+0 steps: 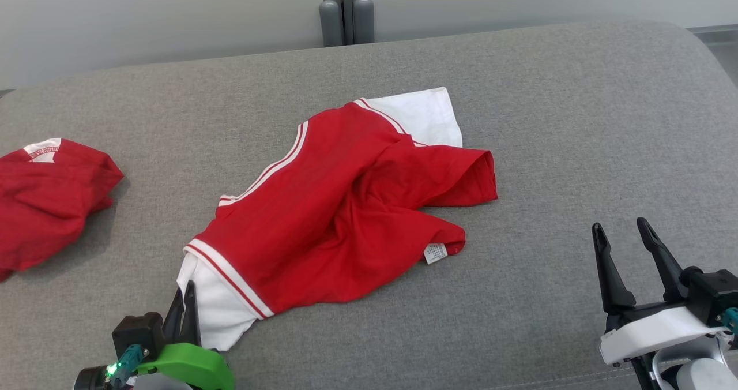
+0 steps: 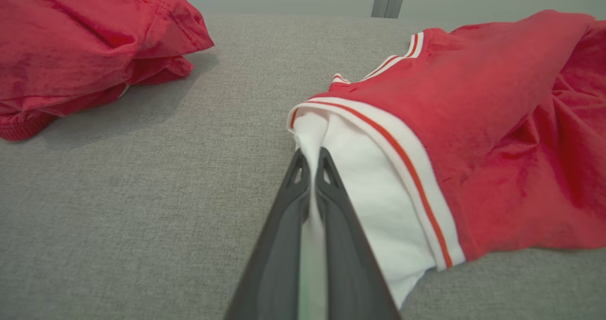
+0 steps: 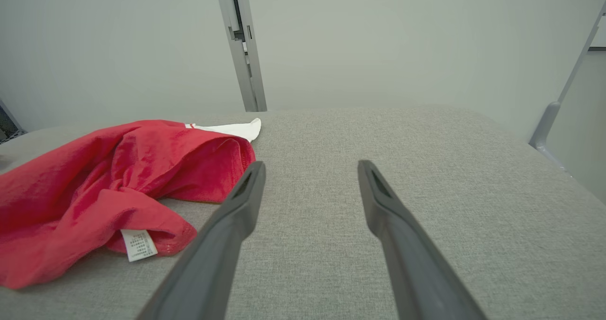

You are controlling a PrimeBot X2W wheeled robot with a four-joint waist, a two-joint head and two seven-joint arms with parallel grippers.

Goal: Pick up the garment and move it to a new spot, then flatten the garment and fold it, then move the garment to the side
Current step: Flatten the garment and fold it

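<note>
The garment [image 1: 340,205] is a red shirt with white sleeves and red-and-white striped trim, lying crumpled in the middle of the grey surface [image 1: 548,119]. My left gripper [image 1: 187,292] is shut on the edge of its near white sleeve [image 1: 210,303]; in the left wrist view the white cloth [image 2: 369,192] is pinched between the two dark fingers [image 2: 284,225] of the left gripper [image 2: 310,156]. My right gripper [image 1: 620,231] stands open at the lower right, apart from the garment [image 3: 104,187]; the right gripper [image 3: 310,168] has bare grey cloth between its fingers.
A second red garment [image 1: 46,194] lies bunched at the left edge of the surface, also at upper left [image 2: 85,45] in the left wrist view. A grey post [image 1: 346,9] stands behind the surface against the pale wall. The surface's right side curves down [image 3: 544,178].
</note>
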